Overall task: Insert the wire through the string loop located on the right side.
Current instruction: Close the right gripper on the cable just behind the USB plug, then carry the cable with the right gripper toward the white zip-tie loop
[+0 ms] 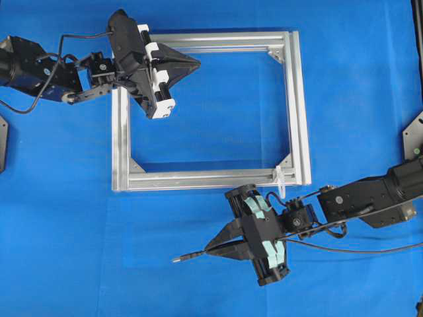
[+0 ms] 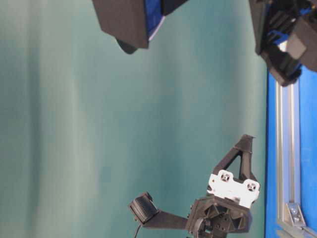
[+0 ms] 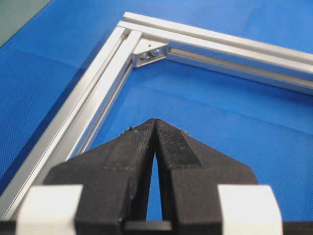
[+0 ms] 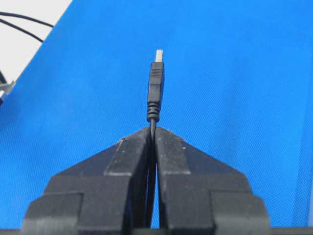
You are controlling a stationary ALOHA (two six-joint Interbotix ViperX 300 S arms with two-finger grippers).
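Observation:
The wire's plug tip (image 1: 178, 259) sticks out to the left of my right gripper (image 1: 207, 249), which is shut on the wire just behind the plug, in front of the frame's near bar. The right wrist view shows the plug (image 4: 155, 88) pointing straight out from the shut right gripper (image 4: 153, 129). The rest of the wire (image 1: 360, 250) trails off to the right. The white string loop (image 1: 280, 179) hangs at the frame's near right corner, behind and to the right of the right gripper. My left gripper (image 1: 197, 63) is shut on nothing over the frame's far left corner, and its tips (image 3: 154, 121) are together.
The aluminium frame (image 1: 301, 99) lies flat on the blue cloth. A silver corner bracket (image 3: 149, 53) sits ahead of the left gripper. The frame's bar (image 2: 287, 148) shows at the right of the table-level view. Black arm mounts (image 1: 413, 139) stand at the table's sides.

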